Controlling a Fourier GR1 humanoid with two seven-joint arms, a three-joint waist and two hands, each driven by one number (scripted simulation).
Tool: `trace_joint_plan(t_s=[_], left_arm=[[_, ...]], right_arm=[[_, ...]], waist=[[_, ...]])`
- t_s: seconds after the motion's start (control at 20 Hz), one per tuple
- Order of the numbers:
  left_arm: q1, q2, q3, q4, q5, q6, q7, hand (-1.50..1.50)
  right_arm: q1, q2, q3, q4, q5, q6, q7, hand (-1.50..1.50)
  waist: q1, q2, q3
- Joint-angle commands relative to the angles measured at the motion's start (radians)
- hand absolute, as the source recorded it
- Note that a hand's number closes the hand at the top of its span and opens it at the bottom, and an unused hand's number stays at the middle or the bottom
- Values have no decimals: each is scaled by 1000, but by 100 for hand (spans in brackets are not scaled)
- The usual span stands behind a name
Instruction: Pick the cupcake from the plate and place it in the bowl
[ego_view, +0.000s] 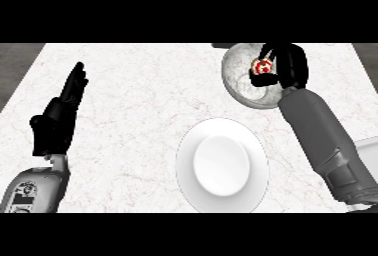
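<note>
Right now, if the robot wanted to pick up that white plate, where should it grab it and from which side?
Probably by the rim, from the left. The plate lies flat on the counter, so only its thin raised edge gives anything to pinch. The left robot hand rests open on that side with nothing between, while the right robot hand is curled round the cupcake over the bowl.

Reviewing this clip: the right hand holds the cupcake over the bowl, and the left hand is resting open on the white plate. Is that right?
Not quite. In the head view the left hand rests open at the counter's left side, well apart from the plate. The right hand does hold the cupcake over the bowl.
</note>
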Motion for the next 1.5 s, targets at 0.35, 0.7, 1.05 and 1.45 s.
trace_joint_plan(t_s=[0.35, 0.7, 1.05, 1.45], left_arm=[[8, 1, -4, -6, -3, -12, -7, 0], [-29, 3, 15, 30, -2, -8, -30, 0], [19, -4, 14, -6, 9, -17, -11, 0], [17, -8, 28, 11, -25, 12, -18, 0]], right_arm=[[-69, -4, -176, 244, -188, 197, -285, -150], [-118, -53, -289, 307, -280, 240, -419, -150], [-105, -169, -373, 362, -365, 447, -484, -150], [6, -265, -417, 368, -430, 719, -614, -150]], waist=[[23, 8, 2], [17, 11, 1], [-1, -1, 1], [-32, -11, 0]])
